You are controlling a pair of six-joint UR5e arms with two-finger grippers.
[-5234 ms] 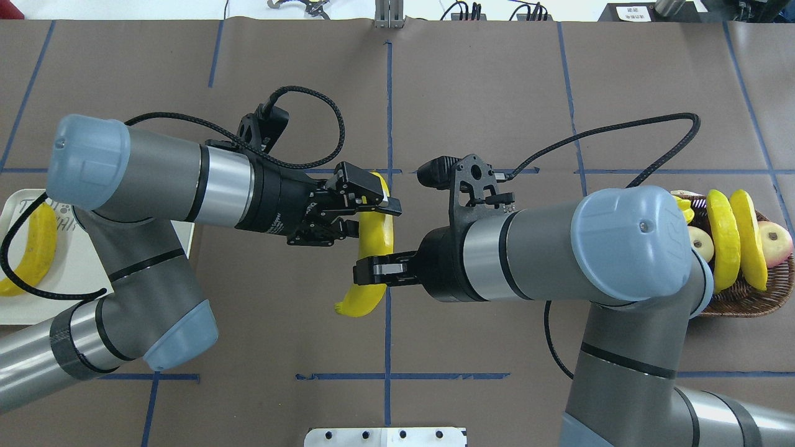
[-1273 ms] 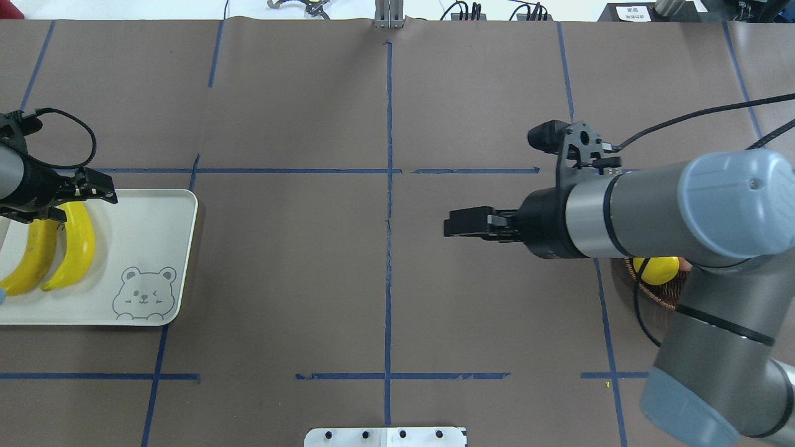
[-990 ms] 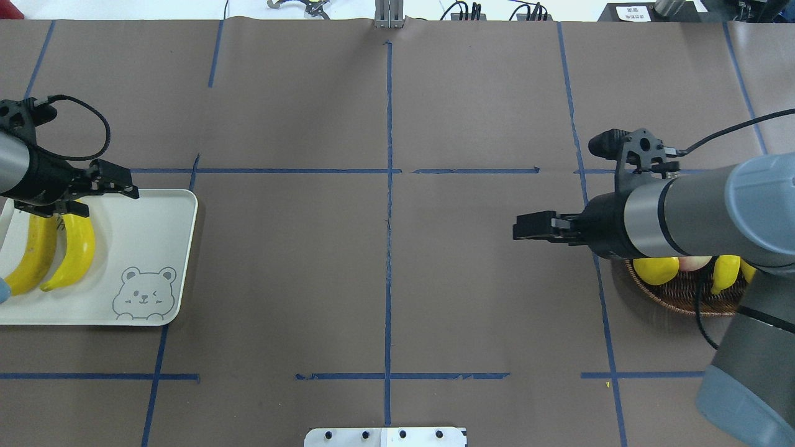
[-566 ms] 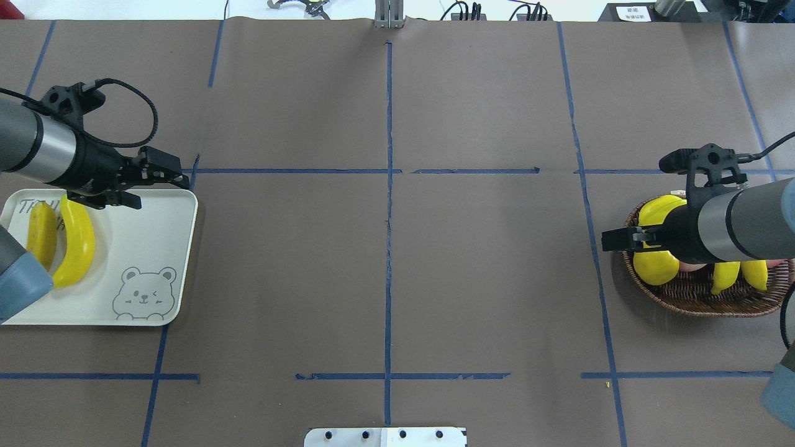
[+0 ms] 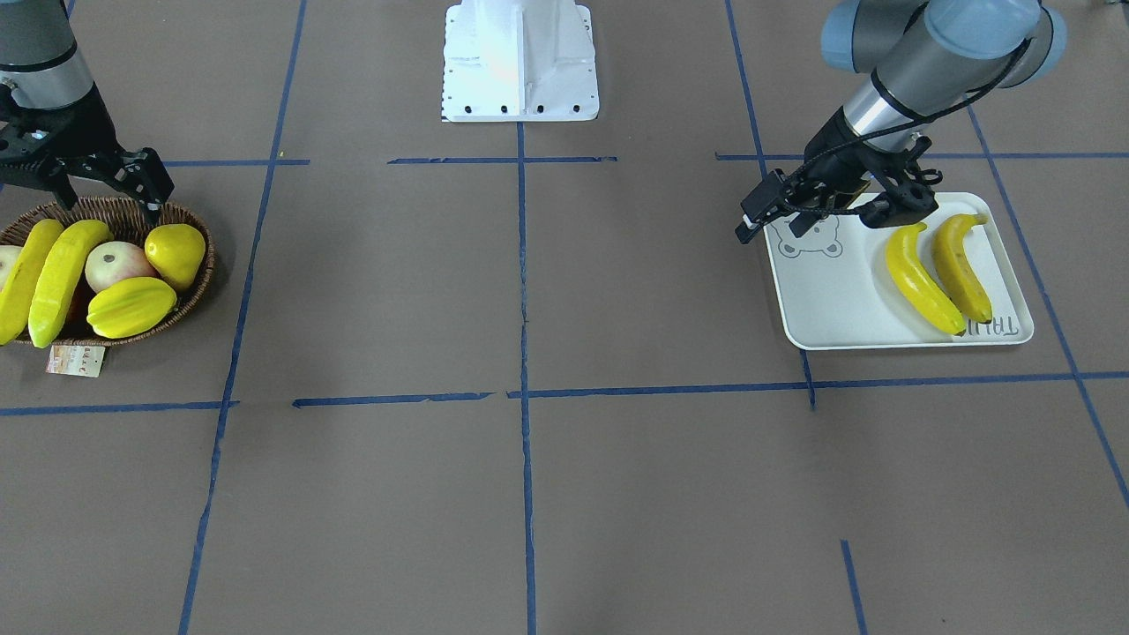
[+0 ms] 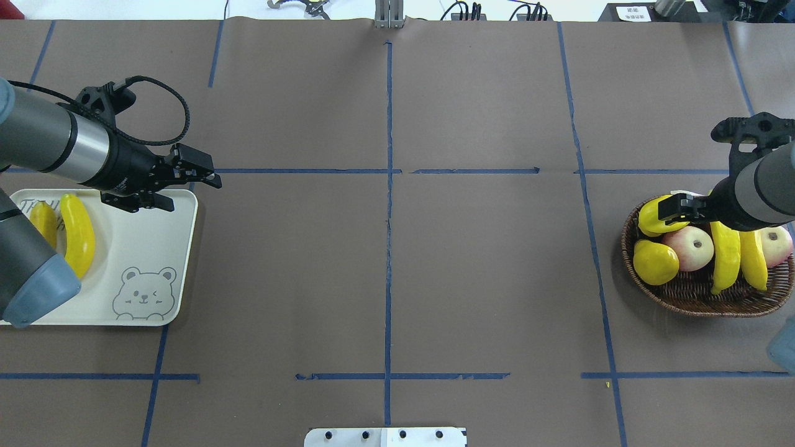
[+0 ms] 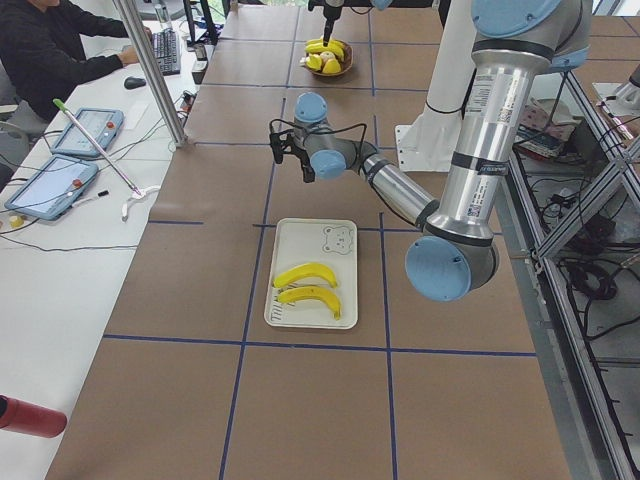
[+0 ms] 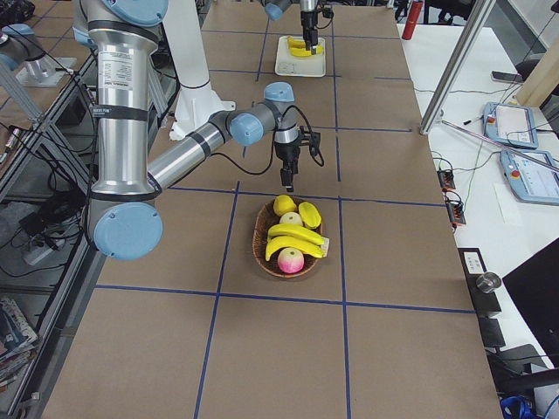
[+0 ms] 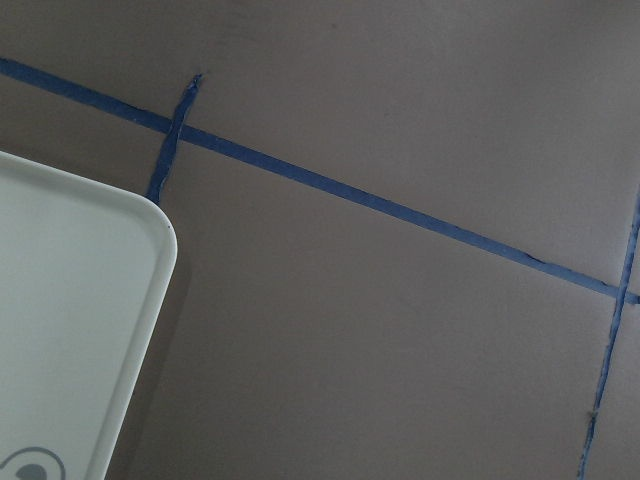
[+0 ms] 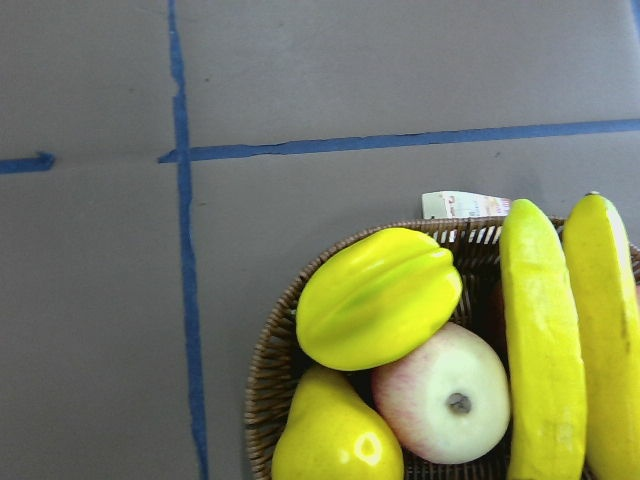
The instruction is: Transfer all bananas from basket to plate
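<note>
Two bananas (image 6: 77, 233) lie side by side on the white plate (image 6: 149, 248), also seen in the front view (image 5: 922, 280). Two more bananas (image 6: 725, 254) lie in the wicker basket (image 6: 695, 301), shown close in the right wrist view (image 10: 545, 350). My left gripper (image 6: 191, 194) is open and empty at the plate's far right corner, clear of the bananas. My right gripper (image 6: 674, 210) is open and empty, hovering over the basket's left part above the star fruit.
The basket also holds a star fruit (image 6: 655, 214), a yellow pear (image 6: 655, 262) and two apples (image 6: 686, 247). A paper tag (image 5: 75, 360) hangs off its rim. The robot base (image 5: 520, 62) stands at the table's near edge.
The left gripper has let go of the second banana on the plate and drawn off to the right. The right gripper has swung right from the table's middle to over the basket.
</note>
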